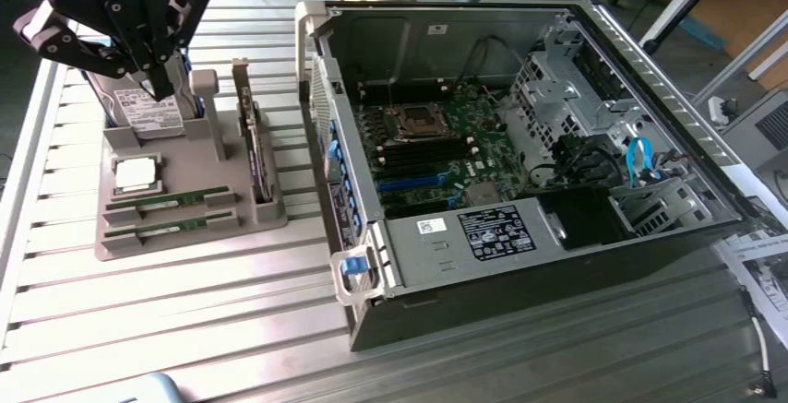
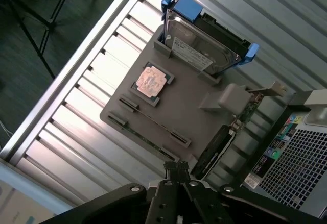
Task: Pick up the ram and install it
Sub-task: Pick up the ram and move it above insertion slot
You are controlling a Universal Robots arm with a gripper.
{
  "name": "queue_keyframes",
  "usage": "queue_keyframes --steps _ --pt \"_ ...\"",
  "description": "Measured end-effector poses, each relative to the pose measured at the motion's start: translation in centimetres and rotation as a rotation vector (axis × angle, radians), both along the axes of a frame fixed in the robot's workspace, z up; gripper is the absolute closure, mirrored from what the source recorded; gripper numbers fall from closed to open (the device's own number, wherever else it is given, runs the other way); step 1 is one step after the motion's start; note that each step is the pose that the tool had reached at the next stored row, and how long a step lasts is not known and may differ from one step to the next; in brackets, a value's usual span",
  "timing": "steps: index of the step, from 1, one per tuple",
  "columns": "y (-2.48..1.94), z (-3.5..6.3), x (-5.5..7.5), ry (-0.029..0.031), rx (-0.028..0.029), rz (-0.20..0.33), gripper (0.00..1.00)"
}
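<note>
Open PC case [image 1: 394,48] lay on slatted table [image 1: 148,329], w/ grey parts tray [image 1: 117,246] beside it at the exterior view's left. Gripper [image 1: 161,89] hung over tray's rear, fingers pressed together, empty. The ram [image 1: 166,202] lay untouched in tray's front slot. Step: approach, prob. Pickup would need fingers spread, aligned w/ stick.

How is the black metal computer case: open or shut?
Open: the black computer case has no side cover; its green motherboard shows.
</note>
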State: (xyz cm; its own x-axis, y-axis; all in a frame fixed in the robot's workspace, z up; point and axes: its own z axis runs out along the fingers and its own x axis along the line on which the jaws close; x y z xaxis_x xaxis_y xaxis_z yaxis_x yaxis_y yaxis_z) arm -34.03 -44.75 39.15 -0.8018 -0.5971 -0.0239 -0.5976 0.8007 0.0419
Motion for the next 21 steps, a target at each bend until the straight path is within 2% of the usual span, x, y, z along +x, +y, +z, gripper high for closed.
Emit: queue_keyframes --steps 21 --pt "0.00 0.00 0.00 -0.0001 0.0000 0.081 0.89"
